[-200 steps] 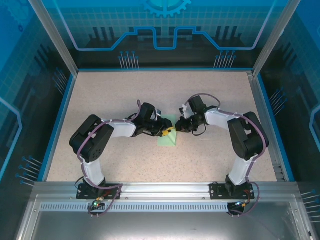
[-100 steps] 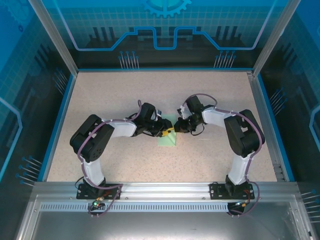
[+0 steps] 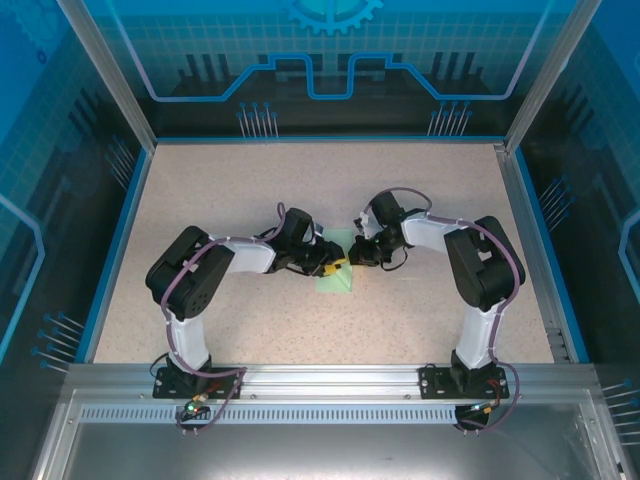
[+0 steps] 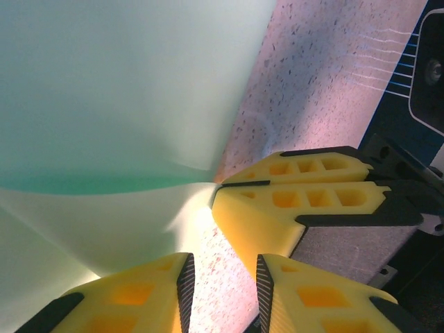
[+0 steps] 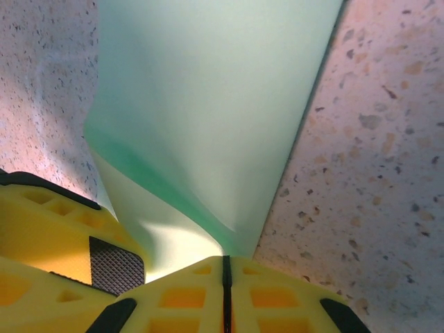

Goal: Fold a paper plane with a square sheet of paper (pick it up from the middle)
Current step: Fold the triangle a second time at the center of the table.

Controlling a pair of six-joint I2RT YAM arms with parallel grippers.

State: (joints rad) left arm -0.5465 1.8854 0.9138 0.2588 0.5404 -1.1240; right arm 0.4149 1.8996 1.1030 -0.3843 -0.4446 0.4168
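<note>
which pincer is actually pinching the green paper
The right pincer: its fingers are pressed shut on an edge of the green paper. The left pincer has a gap between its fingers, with the table showing through.

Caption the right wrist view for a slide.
Right gripper, shut, pinches an edge of the folded mint-green paper over the speckled table.

Black-and-white arms (image 3: 190, 285), purple cables (image 3: 404, 191), yellow pocketed claw fingers (image 4: 319, 298) with black pads.
</note>
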